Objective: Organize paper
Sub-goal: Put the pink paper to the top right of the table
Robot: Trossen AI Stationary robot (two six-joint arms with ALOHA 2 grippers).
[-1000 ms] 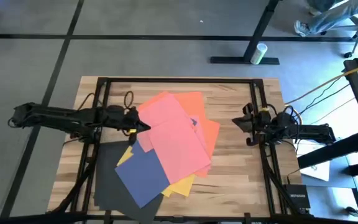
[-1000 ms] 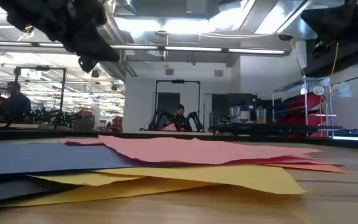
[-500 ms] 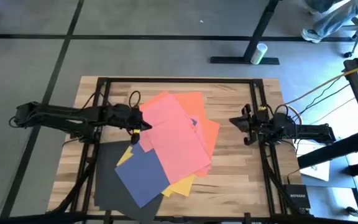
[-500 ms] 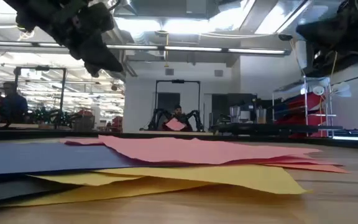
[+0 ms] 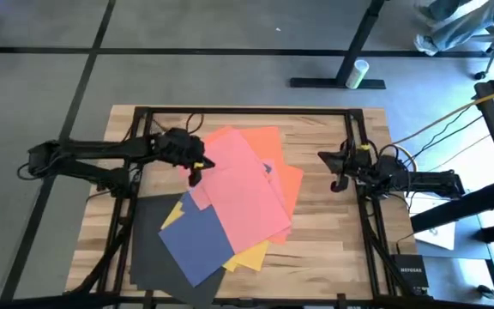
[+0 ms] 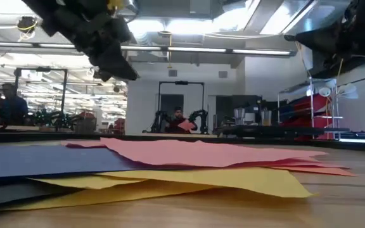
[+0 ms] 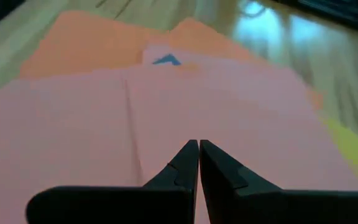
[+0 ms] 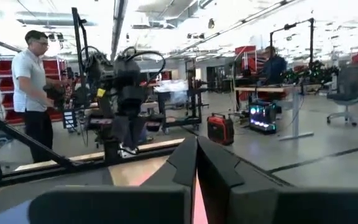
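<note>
So right now the pile of flat matte coloured paper sheets [image 5: 230,206] is fanned out messy across the middle of the pale wooden counter [image 5: 333,257]. A big pink sheet [image 5: 243,189] is on top, with an orange one [image 5: 292,182] poking out toward the right edge, a navy blue one [image 5: 197,240] and a yellow one [image 5: 251,255] toward the near edge, and a dark grey-black sheet [image 5: 148,245] at the near left corner.

The left claw [image 5: 197,169] hovers over the pink sheet's left edge, fingers clenched together, holding nothing. The right claw [image 5: 337,172] waits by the right edge, also pinched closed and empty.

My guess is this stuff is super light, floppy and slidey, so it'll bend or skate instead of lifting clean. Probably best to take a sheet at a free corner or an overhanging edge, or press down and drag it.
</note>
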